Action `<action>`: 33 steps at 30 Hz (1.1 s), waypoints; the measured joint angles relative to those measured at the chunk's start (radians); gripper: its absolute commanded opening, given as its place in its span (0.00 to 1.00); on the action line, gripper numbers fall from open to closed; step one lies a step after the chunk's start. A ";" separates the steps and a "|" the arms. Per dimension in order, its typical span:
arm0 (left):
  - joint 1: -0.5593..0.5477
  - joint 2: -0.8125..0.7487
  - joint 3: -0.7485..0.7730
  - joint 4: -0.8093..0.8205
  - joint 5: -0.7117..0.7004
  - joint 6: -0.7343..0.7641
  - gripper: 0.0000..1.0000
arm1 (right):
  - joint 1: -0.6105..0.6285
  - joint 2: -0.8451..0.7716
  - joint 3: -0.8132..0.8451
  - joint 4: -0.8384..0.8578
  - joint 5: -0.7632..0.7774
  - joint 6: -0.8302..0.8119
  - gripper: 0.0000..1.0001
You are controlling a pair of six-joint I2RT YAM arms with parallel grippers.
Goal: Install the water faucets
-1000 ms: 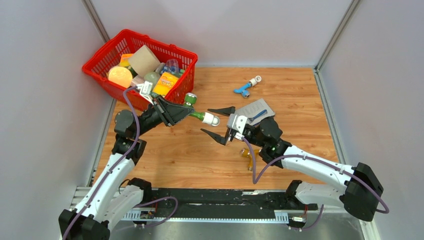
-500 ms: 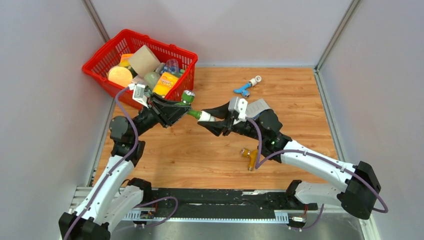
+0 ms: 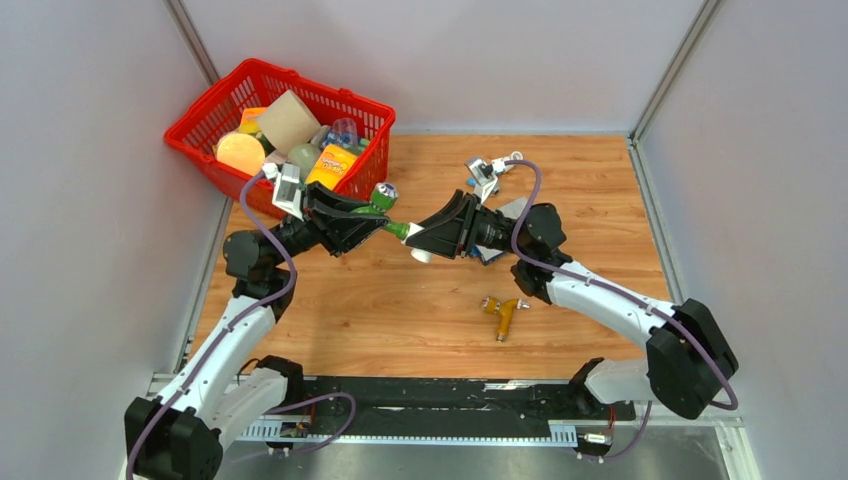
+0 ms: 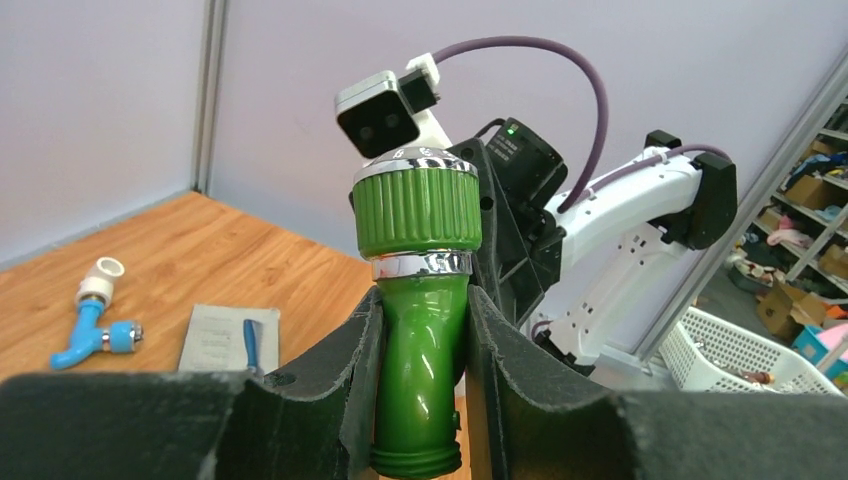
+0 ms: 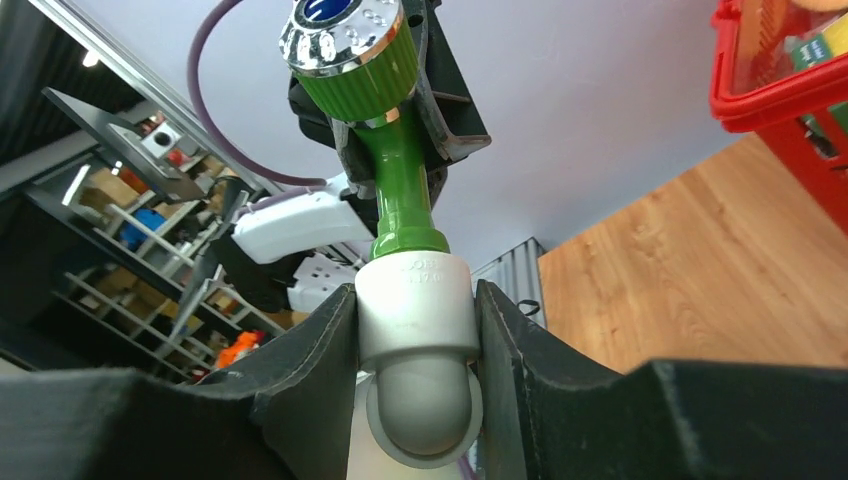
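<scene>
Left side of bench (image 3: 380,320): red plastic mesh basket (image 3: 215,110) full of mixed goods, not involved.

Left claw (image 3: 375,222): pressed in on the green plastic faucet with the ribbed, chrome-capped knob (image 3: 392,226), held in the air above the bench. Left wrist view shows both fingers (image 4: 355,350) flat against the faucet's neck, knob clear above them.

Centre: the faucet's lower end meets the socket of the white plastic elbow pipe fitting (image 5: 412,310). In the right wrist view the green stem enters the white collar. How deep it sits, cannot tell.

Right claw (image 5: 415,370): pinching the elbow from both sides and facing the left claw.

Right of centre: orange-yellow plastic faucet (image 3: 502,312) lies loose on the bench, near the front, with nothing fitted.

Right of centre, rear: blue plastic faucet (image 4: 95,325) lies on the bench beside a flat grey packet (image 4: 228,340). A white piece sits at one end of this faucet; joined or only touching, cannot tell.

Progress, as judged: green faucet is mid-install, at the mating step. Seating or turning it home remains. Orange-yellow not begun; blue uncertain.
</scene>
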 measured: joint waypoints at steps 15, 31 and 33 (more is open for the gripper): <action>0.000 -0.142 0.000 -0.203 -0.084 0.106 0.00 | -0.085 -0.193 0.011 -0.309 0.245 -0.309 1.00; -0.001 -0.032 0.093 -0.562 -0.217 -0.034 0.00 | 0.145 -0.372 -0.168 -0.324 0.348 -1.168 1.00; -0.001 -0.014 0.093 -0.566 -0.217 -0.057 0.00 | 0.213 -0.377 -0.183 -0.321 0.368 -1.289 1.00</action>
